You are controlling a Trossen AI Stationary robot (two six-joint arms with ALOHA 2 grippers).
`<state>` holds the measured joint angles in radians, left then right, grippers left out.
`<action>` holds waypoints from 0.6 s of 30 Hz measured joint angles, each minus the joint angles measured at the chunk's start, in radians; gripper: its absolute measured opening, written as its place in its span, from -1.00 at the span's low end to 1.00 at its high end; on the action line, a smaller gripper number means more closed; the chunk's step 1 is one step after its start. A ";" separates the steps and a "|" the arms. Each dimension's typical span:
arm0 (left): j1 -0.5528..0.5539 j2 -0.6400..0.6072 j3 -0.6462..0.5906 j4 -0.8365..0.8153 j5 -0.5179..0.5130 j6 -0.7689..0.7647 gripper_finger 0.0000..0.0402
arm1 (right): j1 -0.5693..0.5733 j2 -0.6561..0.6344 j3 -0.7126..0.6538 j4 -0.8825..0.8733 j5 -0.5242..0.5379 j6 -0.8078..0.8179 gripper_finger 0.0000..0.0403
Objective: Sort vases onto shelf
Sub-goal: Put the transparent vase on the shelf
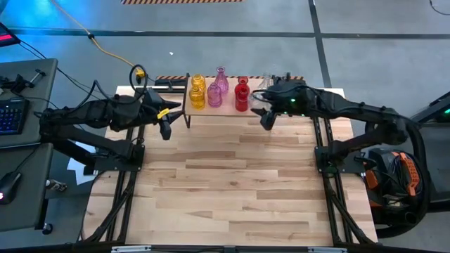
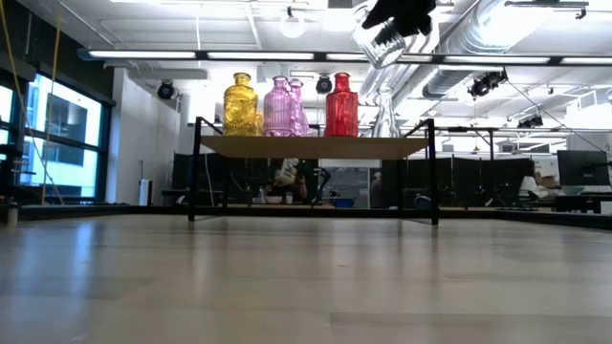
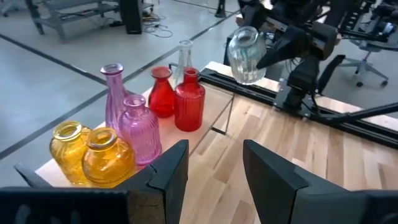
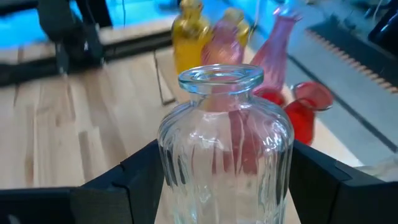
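Nearly done, judging by the count. Shelf [image 3: 214, 102] already carries seven vases: two yellow vases [image 3: 93, 155], two pink vases [image 3: 140, 127], two red vases [image 3: 186, 99] and one slim clear vase [image 3: 184, 56] at the far end of the row, just beyond the reds.

Last piece is the ribbed clear vase [image 4: 227, 155], held in the right gripper [image 4: 227, 186]. Jaws stand wide apart but clamped on the vase belly, one finger on each side; mouth up in the wrist view. In the low view it hangs tilted, well above the shelf top, over the end where the slim clear one stands. So it's airborne, not touching shelf or any other vase.

Below and ahead of the right gripper: the reds nearest, then the pinks, yellows farthest. The spot under it, beside the slim clear vase, looks like the likely landing place, so colours would pair up.

Left gripper [image 3: 214, 177]: partly open, empty, nothing between the fingers. It hovers over the table [image 1: 232, 190] just off the yellow end of the shelf, the yellows closest to it, looking along the row.

Left to do, as I read it: lower the ribbed clear vase onto the shelf, upright, w/o knocking the slim one or the reds, then release.
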<state>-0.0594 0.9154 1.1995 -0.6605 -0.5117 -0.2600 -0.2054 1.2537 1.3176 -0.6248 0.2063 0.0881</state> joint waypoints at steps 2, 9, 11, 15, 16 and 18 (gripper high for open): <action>0.012 0.000 0.000 0.001 0.000 -0.001 -0.28 | -0.015 -0.046 -0.062 0.066 0.003 -0.002 0.24; 0.044 0.000 0.000 0.009 0.000 -0.003 -0.28 | -0.072 -0.117 -0.222 0.223 0.004 -0.023 0.24; 0.051 0.000 0.000 0.009 0.001 -0.004 -0.28 | -0.085 -0.118 -0.254 0.259 0.004 -0.024 0.24; 0.066 0.000 0.000 0.009 0.003 -0.026 -0.28 | -0.103 -0.117 -0.320 0.363 0.016 -0.018 0.24; 0.068 0.000 0.000 0.009 0.003 -0.026 -0.28 | -0.103 -0.117 -0.337 0.394 0.038 -0.017 0.24; 0.069 0.000 0.000 0.009 0.003 -0.026 -0.28 | -0.102 -0.117 -0.366 0.431 0.091 -0.018 0.24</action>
<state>0.0093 0.9154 1.1995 -0.6518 -0.5087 -0.2863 -0.3073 1.1366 0.9517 -0.1942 0.2977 0.0699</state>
